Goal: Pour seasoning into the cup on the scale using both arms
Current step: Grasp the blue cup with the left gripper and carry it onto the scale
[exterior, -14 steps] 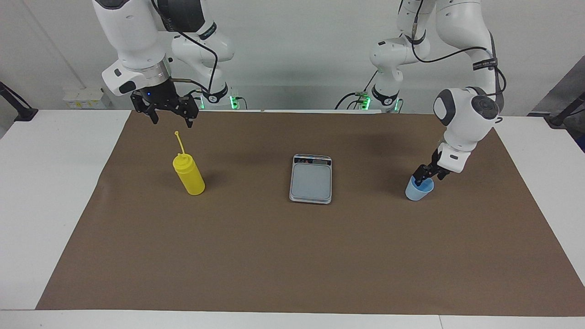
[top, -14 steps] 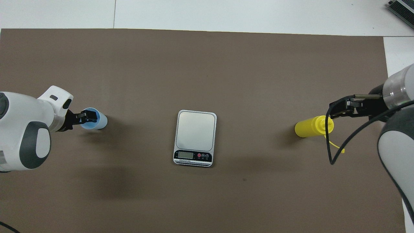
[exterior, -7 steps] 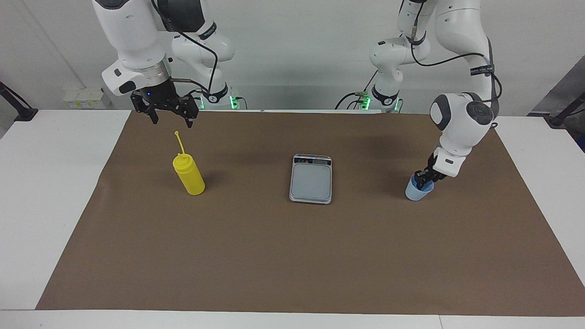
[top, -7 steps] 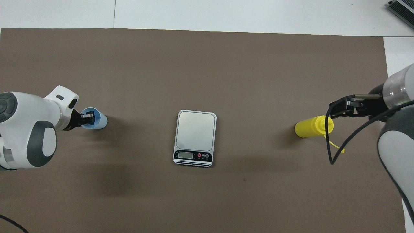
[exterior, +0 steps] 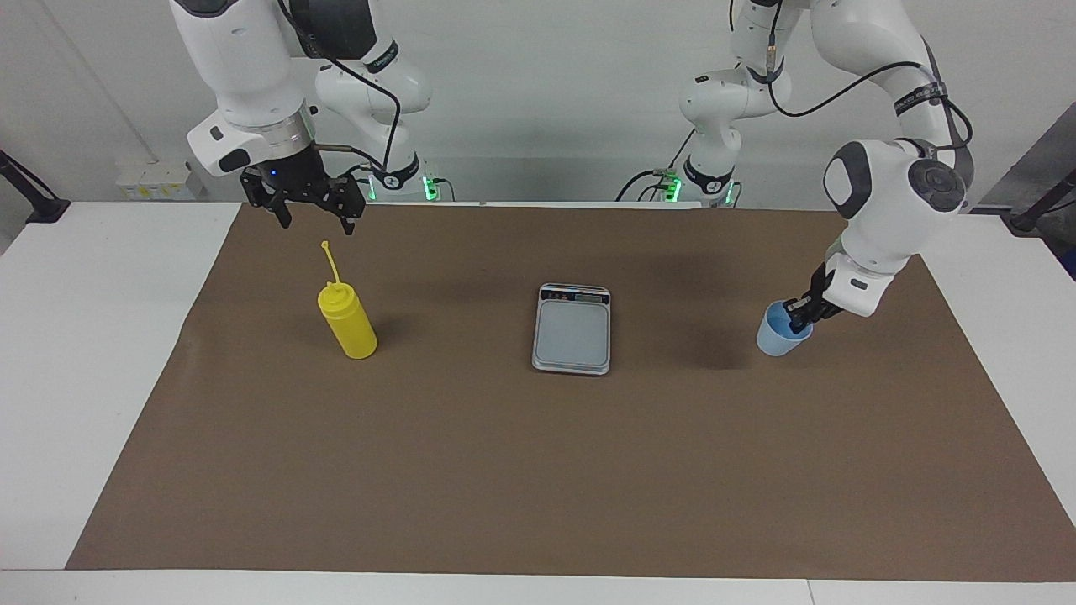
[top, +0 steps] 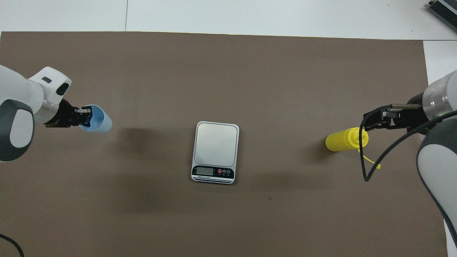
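- seasoning bottle (exterior: 347,323) – yellow plastic, smooth, slight sheen; thin flexible strap of same plastic
- cup (exterior: 780,330) – light blue plastic, smooth, semi-matt
- scale (exterior: 572,328) – silver-grey platform, looks like brushed metal, satin finish; dark glossy display strip along the edge nearer to the robots
- mat (exterior: 538,470) – brown, matt, paper-like sheet, faint creases
- table (exterior: 92,336) – white, smooth, low sheen
- left arm (exterior: 891,193) and right arm (exterior: 244,76) – white glossy plastic shells, grey joint caps, one bare metal ring at each wrist
- left gripper (exterior: 799,316), right gripper (exterior: 313,215) – black, matt, hard plastic or metal, cannot tell which
- cables (top: 378,157) – black rubbery sheath
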Controlling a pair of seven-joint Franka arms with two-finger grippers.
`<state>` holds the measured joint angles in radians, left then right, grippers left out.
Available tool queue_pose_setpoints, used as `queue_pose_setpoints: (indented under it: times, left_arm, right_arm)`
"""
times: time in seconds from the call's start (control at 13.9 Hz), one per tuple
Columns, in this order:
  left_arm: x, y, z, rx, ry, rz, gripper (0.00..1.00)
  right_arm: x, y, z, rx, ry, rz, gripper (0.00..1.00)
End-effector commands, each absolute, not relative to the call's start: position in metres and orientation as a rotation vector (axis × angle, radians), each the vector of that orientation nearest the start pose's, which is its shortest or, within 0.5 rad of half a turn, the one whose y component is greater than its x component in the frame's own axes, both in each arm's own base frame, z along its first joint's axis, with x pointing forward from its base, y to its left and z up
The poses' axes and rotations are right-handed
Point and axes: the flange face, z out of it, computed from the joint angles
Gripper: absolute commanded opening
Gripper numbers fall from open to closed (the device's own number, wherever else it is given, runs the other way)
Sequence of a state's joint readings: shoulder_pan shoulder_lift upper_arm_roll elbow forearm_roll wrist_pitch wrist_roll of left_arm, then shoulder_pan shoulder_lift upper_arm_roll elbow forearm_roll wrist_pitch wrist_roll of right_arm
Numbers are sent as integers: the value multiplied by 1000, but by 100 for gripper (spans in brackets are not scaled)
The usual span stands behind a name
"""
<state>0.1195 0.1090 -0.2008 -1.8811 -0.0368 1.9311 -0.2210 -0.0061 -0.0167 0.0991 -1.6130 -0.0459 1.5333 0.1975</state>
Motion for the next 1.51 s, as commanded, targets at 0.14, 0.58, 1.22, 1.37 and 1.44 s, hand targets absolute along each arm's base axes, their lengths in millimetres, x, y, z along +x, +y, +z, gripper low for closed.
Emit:
queue_pose_setpoints:
  times: [0.14, 0.58, 1.22, 1.37, 1.44]
  left_arm:
    - [568, -162, 478, -3179, -41, 181, 0]
    - [513, -299, 451, -3212, -11, 22, 0]
    - [491, -372, 381, -3222, -57, -13, 0]
    - [489, -375, 381, -3221, -41, -25, 0]
    - [491, -374, 380, -3220, -44, -26, 0]
  right_arm:
    - [542, 42, 610, -3190, 150, 98, 100]
    - [542, 42, 610, -3190, 150, 98, 100]
    - [541, 42, 610, -3190, 140, 103, 100]
    - [543, 48, 612, -3189, 152, 68, 100]
    - [545, 46, 612, -3185, 168, 53, 100]
